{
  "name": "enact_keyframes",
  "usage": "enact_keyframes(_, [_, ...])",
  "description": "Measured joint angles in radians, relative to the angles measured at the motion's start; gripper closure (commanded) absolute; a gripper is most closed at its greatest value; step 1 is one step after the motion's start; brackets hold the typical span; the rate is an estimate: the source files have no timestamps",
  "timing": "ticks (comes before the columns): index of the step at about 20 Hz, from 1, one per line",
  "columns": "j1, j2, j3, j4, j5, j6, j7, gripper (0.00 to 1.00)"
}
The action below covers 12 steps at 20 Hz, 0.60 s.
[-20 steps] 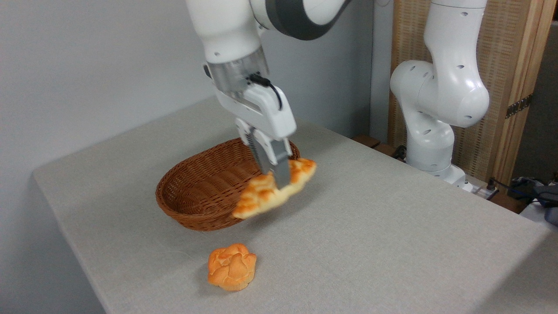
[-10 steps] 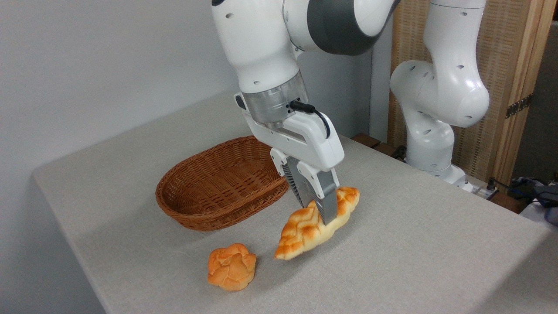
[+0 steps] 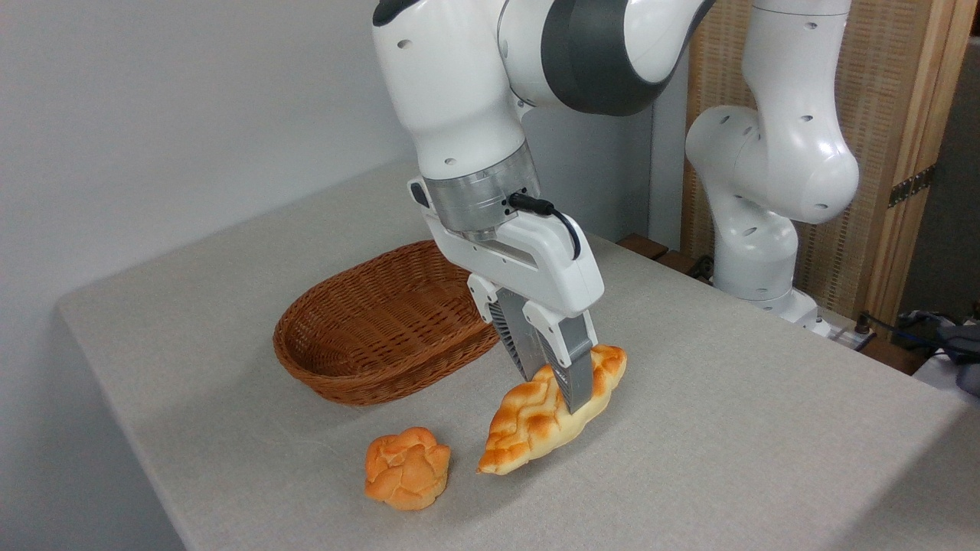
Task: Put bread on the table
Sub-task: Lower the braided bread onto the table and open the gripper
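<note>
The bread [image 3: 536,421], a long braided golden loaf with pale seams, lies slanted just over the table [image 3: 689,428], its lower left tip at or almost at the cloth. My gripper [image 3: 555,386] is part open over the bread around its middle, one grey finger across the near side and the other behind it. The loaf sits to the right of the wicker basket, outside it.
A brown oval wicker basket [image 3: 367,337] stands to the left of the gripper, nothing showing inside it. A small round knotted bun [image 3: 406,467] lies on the cloth just left of the loaf's tip. The arm's white base [image 3: 758,260] rises at the table's back right edge.
The gripper carried the bread out of the basket area, rightward and toward the front, then lowered it until its tip is at the cloth beside the bun.
</note>
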<state>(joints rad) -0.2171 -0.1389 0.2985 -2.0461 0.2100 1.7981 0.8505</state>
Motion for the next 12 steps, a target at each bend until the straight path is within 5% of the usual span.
enact_keyframes(12, [-0.004,0.003,-0.014,0.0,0.0,-0.026,-0.003,0.0])
